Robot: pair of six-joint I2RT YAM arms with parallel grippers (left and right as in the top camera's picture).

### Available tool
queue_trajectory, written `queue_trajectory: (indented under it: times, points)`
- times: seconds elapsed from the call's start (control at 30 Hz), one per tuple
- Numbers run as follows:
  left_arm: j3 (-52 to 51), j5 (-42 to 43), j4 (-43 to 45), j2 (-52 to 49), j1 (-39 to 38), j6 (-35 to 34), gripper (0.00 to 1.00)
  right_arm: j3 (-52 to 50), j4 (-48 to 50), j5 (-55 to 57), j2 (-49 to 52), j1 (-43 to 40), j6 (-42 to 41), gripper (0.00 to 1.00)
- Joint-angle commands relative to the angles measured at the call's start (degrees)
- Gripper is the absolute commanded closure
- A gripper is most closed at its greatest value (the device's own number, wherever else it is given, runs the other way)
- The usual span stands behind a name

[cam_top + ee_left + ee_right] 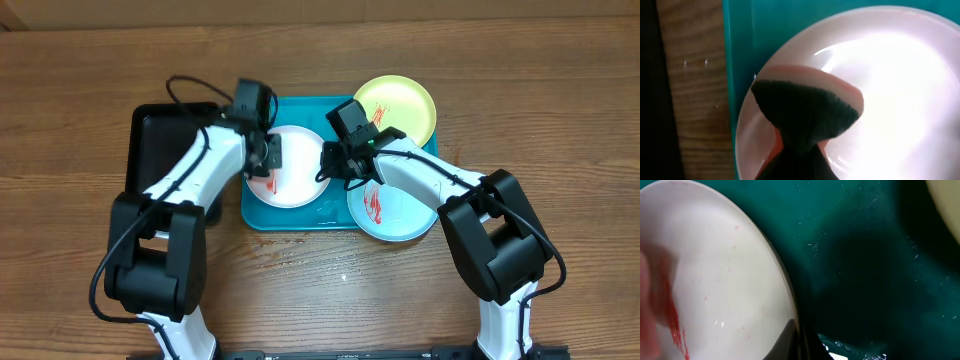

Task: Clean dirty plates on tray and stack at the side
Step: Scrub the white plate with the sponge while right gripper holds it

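One blue tray [265,218] holds three plates: a white plate [295,180], a yellow-green plate [400,105] and a mint-green plate [395,215]. The left gripper [270,155] pinches one sponge [805,115] on the white plate. The right gripper [333,160] is together.

Overhead looking straight down, both wrist views very close, sharing the white plate [298,172]

a: what crowds the left hand [272,158]?
b: the right hand [330,160], just across the white plate [295,185]; a black tray [160,135] lies at its outer side.
a: free room?
b: bare surface [70,120] well outward of either hand.
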State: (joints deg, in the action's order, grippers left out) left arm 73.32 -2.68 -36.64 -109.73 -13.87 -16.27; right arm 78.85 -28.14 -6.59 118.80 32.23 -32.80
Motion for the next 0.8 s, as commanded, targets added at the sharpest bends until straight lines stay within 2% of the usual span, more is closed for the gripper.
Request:
queue_trajectory:
  times: [0.0, 0.17, 0.23, 0.33, 0.43, 0.57, 0.77]
  points:
    - [-4.6, -4.9, 3.8, 0.3, -1.3, -5.8, 0.96, 1.0, -0.3, 1.0, 0.2, -0.1, -0.5, 0.96]
    - [-8.6, -2.9, 7.7, 0.2, -3.8, -6.6, 0.96, 1.0, -0.2, 1.0, 0.2, -0.1, -0.5, 0.96]
    - [-8.7, 3.8, 8.3, 0.2, -5.1, -4.3, 0.96, 1.0, -0.2, 1.0, 0.2, -0.1, -0.5, 0.96]
    - [-8.7, 18.7, 10.8, 0.2, -6.5, 1.4, 0.96, 1.0, -0.2, 1.0, 0.2, -0.1, -0.5, 0.96]
    - [-8.7, 23.9, 13.0, 0.2, -7.0, 1.3, 0.96, 1.0, -0.4, 1.0, 0.2, -0.1, -0.5, 0.96]
    - [-8.7, 15.3, 13.6, 0.2, -6.2, -4.9, 0.96, 1.0, -0.7, 1.0, 0.2, -0.1, -0.5, 0.96]
    - [-8.7, -10.2, 9.4, 0.2, -5.2, -12.7, 0.96, 1.0, -0.7, 1.0, 0.2, -0.1, -0.5, 0.96]
